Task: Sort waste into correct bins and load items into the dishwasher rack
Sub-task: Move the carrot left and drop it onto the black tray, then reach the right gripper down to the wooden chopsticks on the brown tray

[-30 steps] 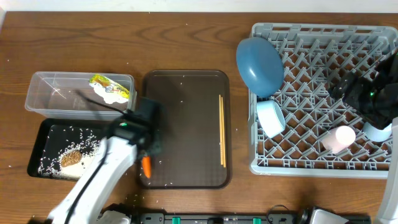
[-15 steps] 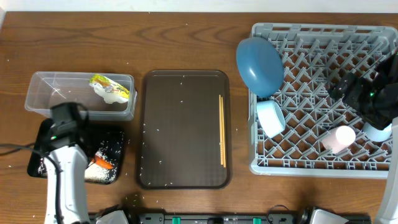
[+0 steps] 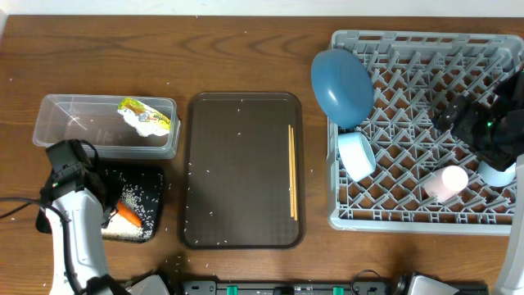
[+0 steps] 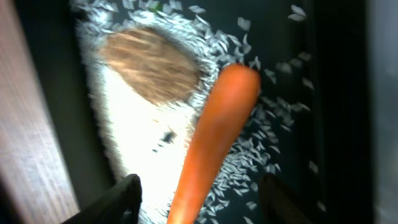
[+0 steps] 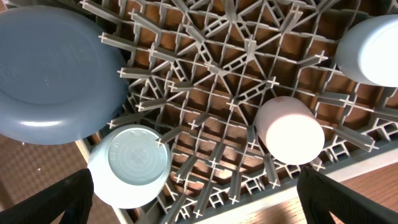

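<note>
So the carrot [image 3: 127, 215] has made its trip. A second ago the left gripper [image 4: 200, 196] had it pinched over the front-left corner of the brown serving tray [image 3: 237, 164]. Since then the arm has swung across to the shallow black tray [image 3: 154, 175] at the table's front-left corner and let go. From the wrist view the jaws stand well apart, with the carrot between them and touching neither. It looks to be lying among the rice grains [image 3: 143, 193], just beside the brown food lump [image 4: 149, 62], though that picture is blurred.

By my reckoning the food waste is now done. The clear tub [image 3: 57, 123], just behind the black tray along the left edge, holds the yellow-green packet [image 3: 139, 109] and the white wrapper [image 3: 146, 125].

Nothing has altered at the right end of the table. The right gripper [image 5: 196, 196] hangs over the dishwasher rack [image 3: 426, 221] with its fingers spread wide and nothing in them. The blue plate [image 3: 340, 86], the pale bowl [image 3: 358, 156], the pink cup [image 3: 448, 182] and the light blue cup [image 3: 495, 174] are all in the rack.

What is left, as far as I can see, is the pair of chopsticks [image 3: 291, 172], lying along the right side of the serving tray in the middle of the table.
</note>
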